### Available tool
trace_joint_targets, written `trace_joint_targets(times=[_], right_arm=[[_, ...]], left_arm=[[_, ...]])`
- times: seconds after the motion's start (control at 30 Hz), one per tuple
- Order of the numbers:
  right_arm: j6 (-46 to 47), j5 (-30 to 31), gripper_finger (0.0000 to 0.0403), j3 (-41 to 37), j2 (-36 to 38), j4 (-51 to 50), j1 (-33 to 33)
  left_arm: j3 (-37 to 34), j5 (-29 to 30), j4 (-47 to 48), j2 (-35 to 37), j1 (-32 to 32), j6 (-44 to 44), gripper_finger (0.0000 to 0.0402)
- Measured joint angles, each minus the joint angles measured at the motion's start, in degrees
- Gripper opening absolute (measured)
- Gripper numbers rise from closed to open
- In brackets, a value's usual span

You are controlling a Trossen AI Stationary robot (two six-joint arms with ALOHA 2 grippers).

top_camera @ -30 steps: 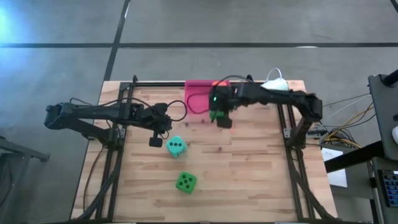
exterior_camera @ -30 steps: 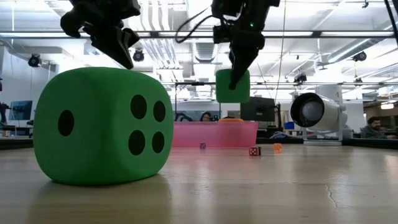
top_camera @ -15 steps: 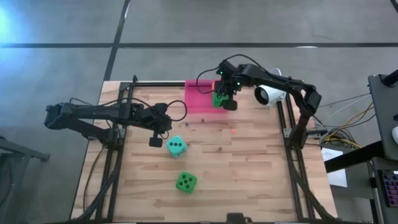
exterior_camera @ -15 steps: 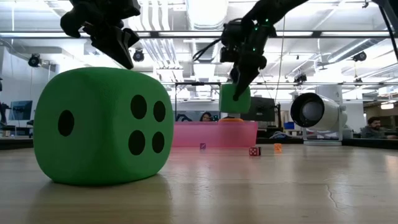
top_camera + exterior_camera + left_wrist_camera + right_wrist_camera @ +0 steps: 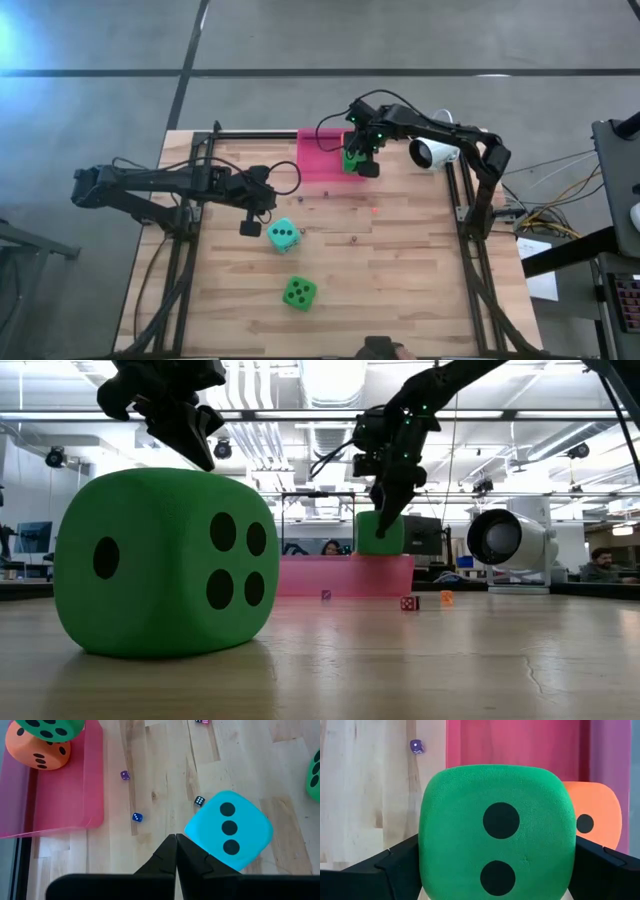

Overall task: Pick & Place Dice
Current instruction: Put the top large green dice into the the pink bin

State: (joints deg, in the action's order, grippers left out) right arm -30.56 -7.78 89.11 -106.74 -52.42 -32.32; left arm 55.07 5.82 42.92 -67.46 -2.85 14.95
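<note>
My right gripper (image 5: 360, 162) is at the table's far side, shut on a bright green die (image 5: 495, 825) low over the pink tray (image 5: 318, 158). An orange die (image 5: 597, 822) lies in the tray just behind it. Whether the green die touches the orange one, I cannot tell. My left gripper (image 5: 176, 840) hovers shut at mid-left, beside the teal die (image 5: 229, 830), which rests on the wood with its three-pip face up. A second green die (image 5: 299, 292) sits near the front edge and fills the low view's left (image 5: 165, 560). My right gripper pinches the green die between its two fingers (image 5: 395, 867), one on each of two opposite side faces (image 5: 426, 862). The fingers come steeply from above. The die hangs upright, its two-pip face toward the wrist camera, with its underside about level with the tray's rim (image 5: 345, 560).
A white round device (image 5: 432, 152) lies at the far right, next to the tray. Several tiny dice are scattered on the wood between the tray and the teal die, among them a purple one (image 5: 125, 775) and a blue one (image 5: 137, 817). Black frame rails run along the table's left and right.
My right gripper has carried the green die toward the table's far edge, from the bare wood to over the pink tray, and has sunk with it until the die's underside reaches the tray's rim. The die has stayed upright in the hold.
</note>
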Motion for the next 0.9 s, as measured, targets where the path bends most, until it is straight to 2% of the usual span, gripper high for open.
trace_joint_targets(times=[0.23,0.9], right_arm=[[-0.31,1.47,0.0396,-2.09,-0.02,3.69,0.00],[0.59,-0.30,0.0400,-4.36,0.07,2.42,0.04]], left_arm=[[0.00,0.01,0.00,0.00,-0.01,-0.01,0.0008],[0.00,0.01,0.00,0.00,0.00,0.00,0.0008]])
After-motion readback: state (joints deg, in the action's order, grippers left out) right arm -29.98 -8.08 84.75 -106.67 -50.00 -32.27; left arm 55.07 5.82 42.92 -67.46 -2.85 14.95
